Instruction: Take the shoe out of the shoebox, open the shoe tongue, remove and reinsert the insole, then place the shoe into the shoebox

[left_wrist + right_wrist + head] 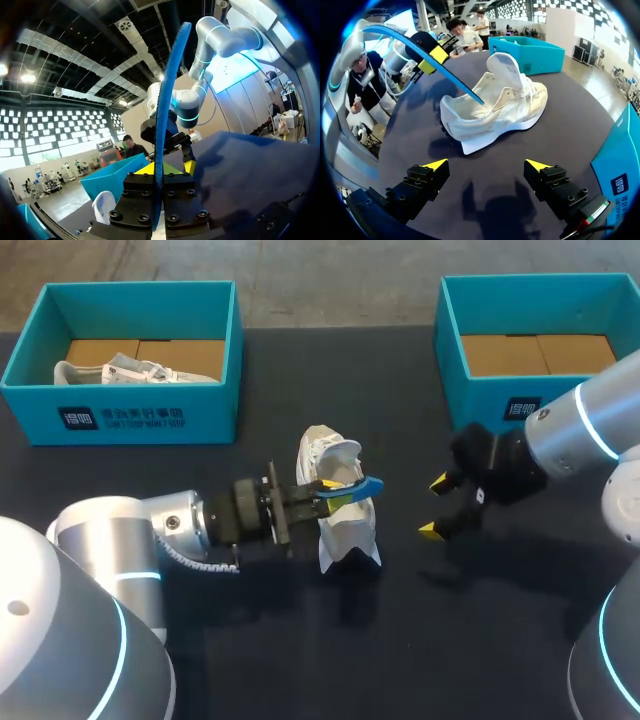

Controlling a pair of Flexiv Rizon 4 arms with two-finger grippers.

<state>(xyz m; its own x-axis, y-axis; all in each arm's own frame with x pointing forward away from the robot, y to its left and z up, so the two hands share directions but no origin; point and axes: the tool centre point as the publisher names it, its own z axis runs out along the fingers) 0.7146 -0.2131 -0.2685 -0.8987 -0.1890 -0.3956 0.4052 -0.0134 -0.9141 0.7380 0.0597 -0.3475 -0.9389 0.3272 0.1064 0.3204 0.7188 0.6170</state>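
Observation:
A white shoe (pixel 340 508) lies on the dark table at the middle, and ahead of my right gripper in its wrist view (pixel 495 107). My left gripper (pixel 338 495) is shut on a blue insole (pixel 355 487), above the shoe's opening. The left wrist view shows the insole (pixel 167 100) edge-on between the yellow tips. In the right wrist view the insole (pixel 430 55) curves down with its far end at the shoe's opening. My right gripper (pixel 434 506) (pixel 487 167) stands open to the right of the shoe, apart from it, holding nothing.
A teal shoebox (pixel 120 415) at the back left holds another white shoe (pixel 130 370). A second teal shoebox (pixel 480 390) at the back right shows only its cardboard bottom, close behind my right arm.

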